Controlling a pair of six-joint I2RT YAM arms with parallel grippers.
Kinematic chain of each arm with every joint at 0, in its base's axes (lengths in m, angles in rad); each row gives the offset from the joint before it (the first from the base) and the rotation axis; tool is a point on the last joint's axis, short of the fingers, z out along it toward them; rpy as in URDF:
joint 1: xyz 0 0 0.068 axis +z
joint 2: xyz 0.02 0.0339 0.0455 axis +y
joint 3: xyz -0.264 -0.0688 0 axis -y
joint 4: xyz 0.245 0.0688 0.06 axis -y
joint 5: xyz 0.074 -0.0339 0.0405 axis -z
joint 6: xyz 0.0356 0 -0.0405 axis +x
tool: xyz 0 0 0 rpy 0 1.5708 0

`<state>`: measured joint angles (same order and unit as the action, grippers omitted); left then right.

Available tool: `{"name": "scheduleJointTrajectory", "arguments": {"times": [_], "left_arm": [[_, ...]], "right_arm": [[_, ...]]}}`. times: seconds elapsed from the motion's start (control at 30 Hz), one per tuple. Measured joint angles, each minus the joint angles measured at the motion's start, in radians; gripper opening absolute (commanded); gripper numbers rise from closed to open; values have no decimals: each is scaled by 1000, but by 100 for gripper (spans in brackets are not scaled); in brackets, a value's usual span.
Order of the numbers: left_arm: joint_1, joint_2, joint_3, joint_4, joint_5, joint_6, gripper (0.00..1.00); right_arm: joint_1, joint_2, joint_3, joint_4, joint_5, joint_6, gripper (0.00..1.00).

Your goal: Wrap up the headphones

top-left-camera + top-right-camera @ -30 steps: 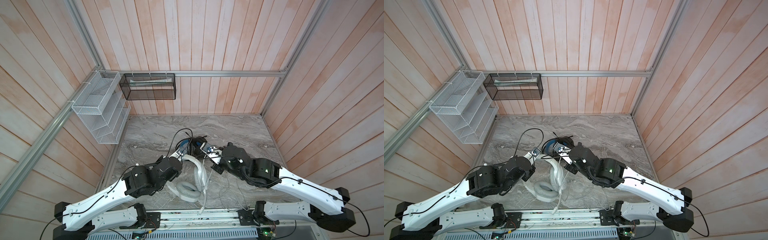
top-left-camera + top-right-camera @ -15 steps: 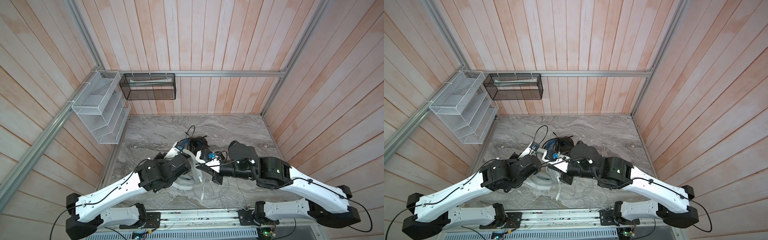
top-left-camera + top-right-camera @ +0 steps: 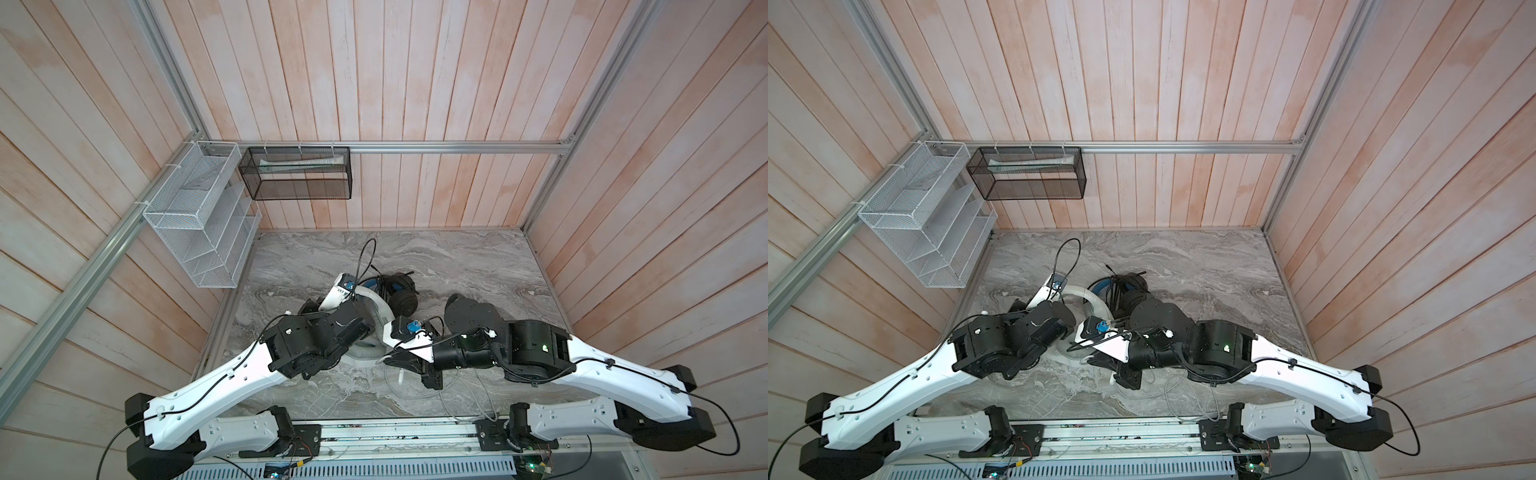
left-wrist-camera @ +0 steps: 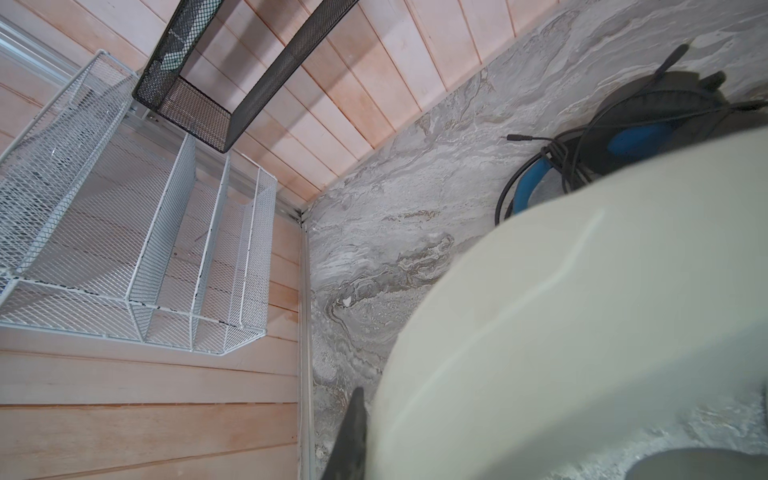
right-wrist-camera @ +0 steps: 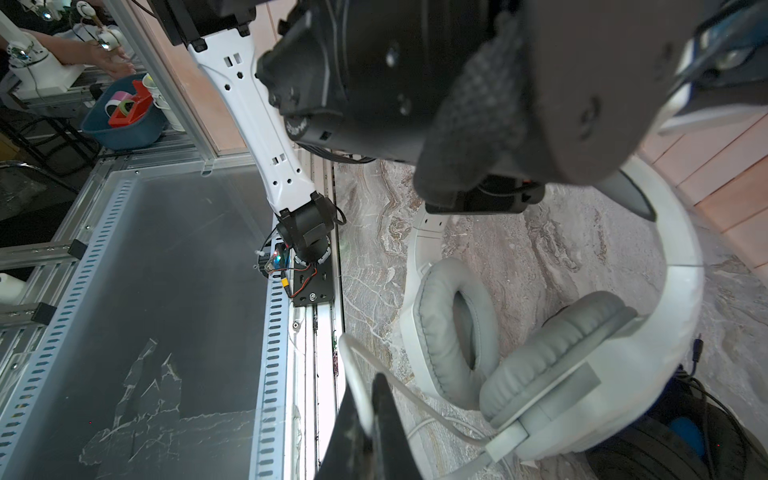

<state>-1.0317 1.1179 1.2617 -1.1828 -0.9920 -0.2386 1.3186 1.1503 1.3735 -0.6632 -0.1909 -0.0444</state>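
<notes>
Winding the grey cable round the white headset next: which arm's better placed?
Right, I'd say: the right tool is shut on the grey cable; the left tool grips the white headset by its band.

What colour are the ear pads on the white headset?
Grey. The ear pads show best in the right wrist view.

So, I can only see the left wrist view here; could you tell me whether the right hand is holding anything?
Observer: Yes, the right hand is shut on the grey cable, just beside the ear cups of the white headset.
Operator: Thank you. Is that cable wound around the headset?
Observer: No; in both top views it trails in loose loops on the marble table.
</notes>
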Motion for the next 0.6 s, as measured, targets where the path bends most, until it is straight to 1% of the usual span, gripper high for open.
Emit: {"name": "scheduleJointTrajectory", "arguments": {"times": [0.1,0.17,0.33,0.5,0.6], "left_arm": [[17,-2,0,0,-18,-12,0],[18,-5,0,1,-27,-16,0],[18,-10,-6,19,-35,-13,0],[30,-39,-36,37,-35,1,0],[37,-71,-67,62,-27,26,0]], "right_arm": [[6,18,-8,21,-28,20,0],[18,33,-36,66,-48,32,0],[48,89,-51,103,-71,47,0],[49,59,-48,95,-83,59,0],[49,26,-48,53,-40,60,0]]}}
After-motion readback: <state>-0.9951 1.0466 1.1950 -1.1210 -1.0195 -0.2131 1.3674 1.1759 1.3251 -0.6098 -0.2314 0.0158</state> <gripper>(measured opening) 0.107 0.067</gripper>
